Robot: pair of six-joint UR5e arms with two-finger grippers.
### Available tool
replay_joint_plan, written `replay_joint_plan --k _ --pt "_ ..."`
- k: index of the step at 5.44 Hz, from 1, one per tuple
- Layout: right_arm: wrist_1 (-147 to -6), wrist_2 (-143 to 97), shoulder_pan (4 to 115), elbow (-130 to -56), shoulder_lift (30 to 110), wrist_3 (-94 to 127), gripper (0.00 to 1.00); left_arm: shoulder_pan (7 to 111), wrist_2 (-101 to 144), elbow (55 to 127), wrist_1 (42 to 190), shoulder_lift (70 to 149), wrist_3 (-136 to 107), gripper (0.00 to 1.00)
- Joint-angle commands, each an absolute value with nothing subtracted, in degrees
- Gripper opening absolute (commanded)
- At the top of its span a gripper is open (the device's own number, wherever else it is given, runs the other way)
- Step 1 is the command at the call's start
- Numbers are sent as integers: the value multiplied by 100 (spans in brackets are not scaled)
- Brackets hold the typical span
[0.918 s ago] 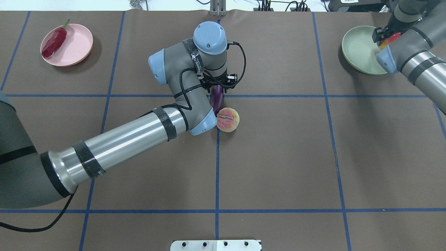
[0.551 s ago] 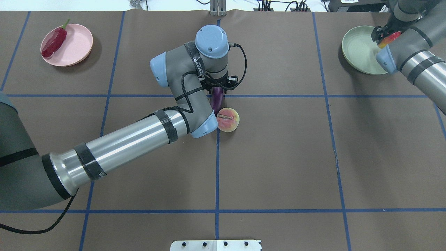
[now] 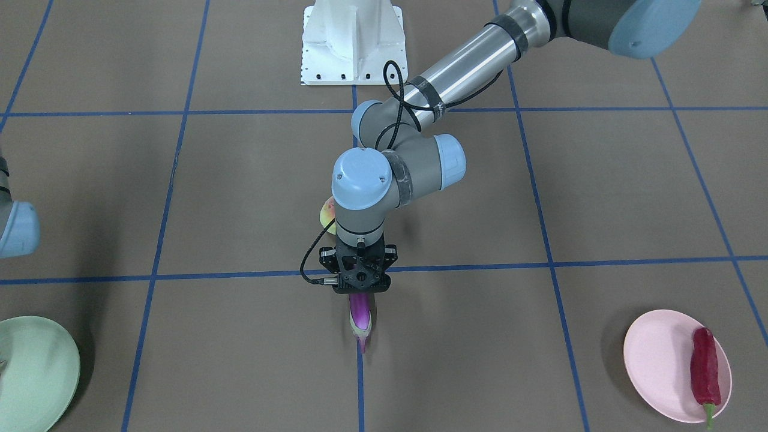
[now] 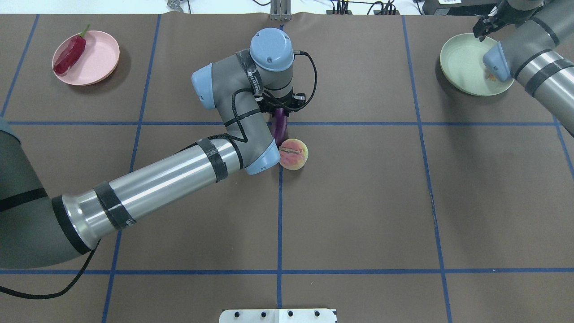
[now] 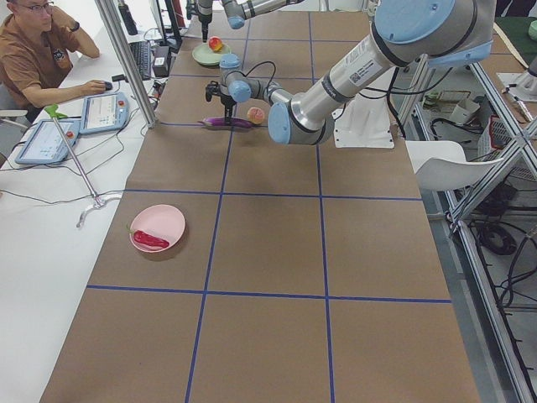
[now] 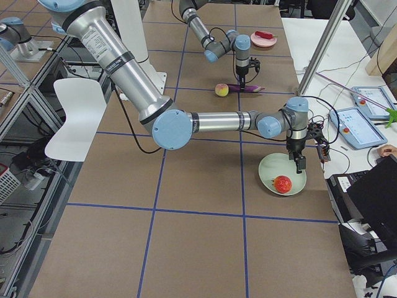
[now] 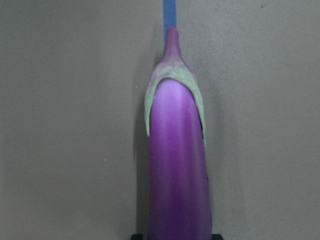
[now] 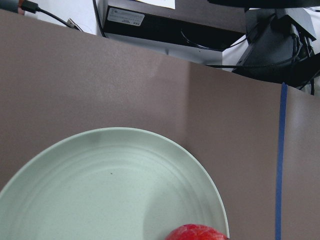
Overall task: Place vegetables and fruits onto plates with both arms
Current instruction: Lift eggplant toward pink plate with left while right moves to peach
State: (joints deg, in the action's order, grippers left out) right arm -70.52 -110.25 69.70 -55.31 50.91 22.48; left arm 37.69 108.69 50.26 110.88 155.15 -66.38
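Exterior front-facing: left end effector [image 3: 359, 288] pointing straight down near the middle of the bench [image 3: 180, 192], closing around an eggplant [image 3: 360, 316] that lies flat along a blue tape line, pale cap end poking out toward the camera. Peach [image 3: 326, 213] half hidden behind the left wrist, near the eggplant's far end. Chili pepper [image 3: 704, 372] lying on the pink plate [image 3: 651, 360] at lower right; mint green plate [image 3: 36, 372] at lower left.

Overhead exterior: right end effector [image 4: 482, 28] hanging over the far rim of the mint green plate, jaws apart, gripping nothing. Peach just beside the eggplant's blunt end; touching or not, cannot tell. Plates well apart, at opposite far corners.

Exterior left: red-orange fruit [image 5: 216, 43] resting on the mint green plate at the far end; seated person [image 5: 33, 50] beside the bench.

Exterior right: same fruit on the plate's near part, clear of the released right end effector above.

Left wrist-mounted: purple body filling the middle, green-white cap and stem pointing away, black fingertips [image 7: 137, 236] closing in on both flanks at the bottom edge.

Right wrist-mounted: mint green plate below, top of the red-orange fruit at the bottom edge, on the plate near its rim.
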Motion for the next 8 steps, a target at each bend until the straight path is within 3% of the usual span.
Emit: replay_joint_plan --k 1,5,7,8 --pt "-8000 -11652 6996 -6498 5071 2363 100 4172 10916 5298 10734 15513 -6662 0" --pt "-8042 -12226 5604 -7784 5010 5386 94 5332 11364 6412 8654 15338 -5596 0" --pt "-8051 -12147 4873 -7840 4590 6480 99 5999 11347 6373 8657 14952 -5293 0" --pt "-8051 -12103 4652 -7849 4466 6826 99 6281 11347 6015 8753 14942 -4917 0"
